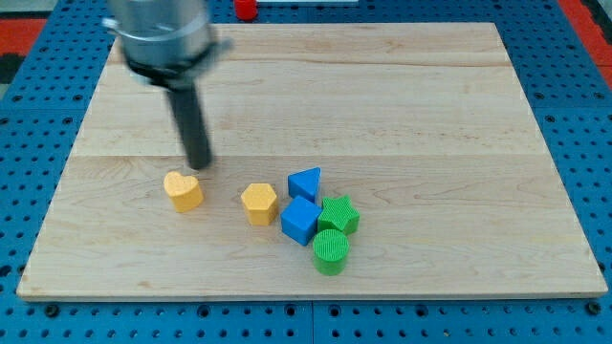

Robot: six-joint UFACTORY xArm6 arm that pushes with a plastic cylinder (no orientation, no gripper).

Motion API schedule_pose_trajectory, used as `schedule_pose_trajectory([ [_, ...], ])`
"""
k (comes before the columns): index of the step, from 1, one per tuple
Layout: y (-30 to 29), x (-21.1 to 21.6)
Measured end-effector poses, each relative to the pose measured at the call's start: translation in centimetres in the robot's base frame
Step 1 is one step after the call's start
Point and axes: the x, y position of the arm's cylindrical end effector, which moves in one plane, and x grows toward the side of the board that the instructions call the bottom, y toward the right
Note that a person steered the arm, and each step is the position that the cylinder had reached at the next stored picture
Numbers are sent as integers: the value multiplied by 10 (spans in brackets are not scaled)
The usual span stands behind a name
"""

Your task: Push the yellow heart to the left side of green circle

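No pincer on rig. My tip (200, 166) just above yellow heart (182, 190); heart well left of green circle (330, 250), yellow hexagon (258, 203) between. Push remains.

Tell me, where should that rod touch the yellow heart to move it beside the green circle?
Probably the yellow heart's left face, pushing rightward. My tip sits just above-right of it; the green circle lies right and lower, past the yellow hexagon.
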Motion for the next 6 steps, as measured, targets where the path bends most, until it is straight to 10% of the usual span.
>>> schedule_pose_trajectory([
  [3, 98, 65],
  [5, 24, 67],
  [6, 102, 106],
])
